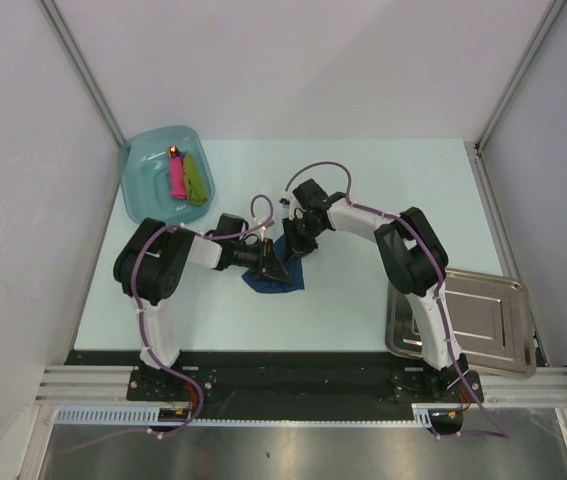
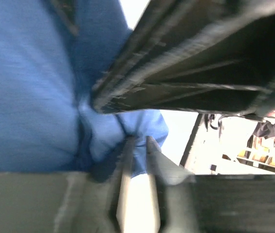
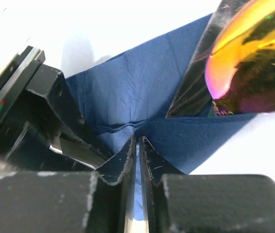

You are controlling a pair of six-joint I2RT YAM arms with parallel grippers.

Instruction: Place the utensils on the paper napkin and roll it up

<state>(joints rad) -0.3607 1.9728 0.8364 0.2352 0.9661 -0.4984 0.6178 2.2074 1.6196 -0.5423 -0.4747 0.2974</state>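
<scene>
Rolling is begun, unfinished: left gripper (image 2: 138,143) and right gripper (image 3: 137,141) each clamp a fold of the bunched paper napkin (image 1: 271,281) near the worktop's middle. One shiny gold utensil (image 3: 253,53) lies against it; another orange piece (image 1: 175,152) apparently waits in the far-left corner's tub (image 1: 139,192).

Robot lab cell: white panel walls (image 1: 293,60), alu rail (image 1: 83,383) w/ bolted arms (image 1: 158,265).

Pale mint tabletop (image 1: 383,180), white wall panels (image 1: 293,60) on 3 sides w/ alu corner posts (image 1: 84,70); even, bright light.
</scene>
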